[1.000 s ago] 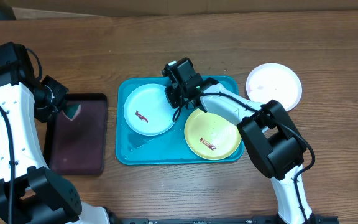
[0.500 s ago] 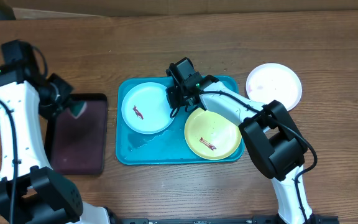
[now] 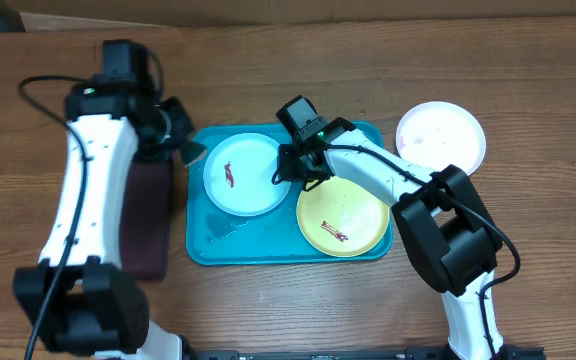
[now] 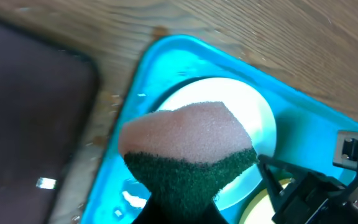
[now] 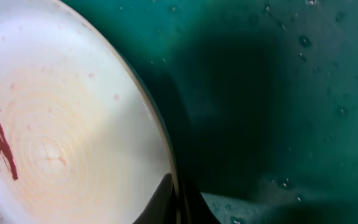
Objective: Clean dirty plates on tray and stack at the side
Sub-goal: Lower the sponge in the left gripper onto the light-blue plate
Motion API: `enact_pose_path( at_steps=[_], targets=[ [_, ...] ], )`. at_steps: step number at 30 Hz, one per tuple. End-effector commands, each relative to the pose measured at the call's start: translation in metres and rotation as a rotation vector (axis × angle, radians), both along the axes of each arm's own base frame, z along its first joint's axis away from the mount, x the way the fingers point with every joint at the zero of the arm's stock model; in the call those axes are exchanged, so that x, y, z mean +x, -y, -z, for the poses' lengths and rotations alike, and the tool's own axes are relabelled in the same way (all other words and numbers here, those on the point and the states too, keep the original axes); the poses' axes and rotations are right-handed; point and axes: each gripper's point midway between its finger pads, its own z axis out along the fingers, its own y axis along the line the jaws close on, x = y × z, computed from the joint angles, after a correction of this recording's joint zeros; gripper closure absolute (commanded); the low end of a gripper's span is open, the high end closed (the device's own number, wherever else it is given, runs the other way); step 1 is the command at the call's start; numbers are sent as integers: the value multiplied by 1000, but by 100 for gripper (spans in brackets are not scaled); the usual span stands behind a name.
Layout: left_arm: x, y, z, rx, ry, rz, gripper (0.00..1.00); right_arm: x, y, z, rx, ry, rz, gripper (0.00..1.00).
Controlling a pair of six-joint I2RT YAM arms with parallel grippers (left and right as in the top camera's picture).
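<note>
Swung over from the side, left gripper (image 3: 186, 150), clamped on sponge (image 4: 188, 134), hovers just left of blue plate (image 3: 233, 190), its far rim pinched by right gripper (image 3: 290, 170).

The sponge (image 4: 188, 146) clamped in my left claw (image 3: 182, 148) is pink porous foam joined to coarse dark-green scouring fibre. Beneath that claw the tray (image 3: 258, 243) is glossy teal plastic, beaded with water. The pale blue plate (image 5: 61, 124), pinched by my right claw (image 5: 178, 202), is smooth, faintly ringed plastic. The table (image 3: 268, 70) around is matt, grained wood.
</note>
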Motion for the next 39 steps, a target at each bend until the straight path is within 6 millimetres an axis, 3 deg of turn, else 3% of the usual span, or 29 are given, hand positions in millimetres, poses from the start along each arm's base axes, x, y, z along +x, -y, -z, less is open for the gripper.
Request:
enact_pose_path(
  at_steps=[1,6,13,22,33,39],
  targets=[
    [4,31,30,-63,-67,89,96,-7,5,5,-18,-31,35,96],
    [10,84,72,-197,-118,294,96,-5,5,4,-14,-25,36,96],
    [18,107,111,-207,-154,345,96,-2,4,4,-8,-16,37,96],
    [11,118,130,-189,-194,402,96,1,6,3,-5,-11,46,96],
    [3,97,140,-72,-254,349,96,1,7,3,-5,-12,46,96],
    [2,97,140,-72,-260,350,96,2,6,3,-4,-10,46,96]
  ],
)
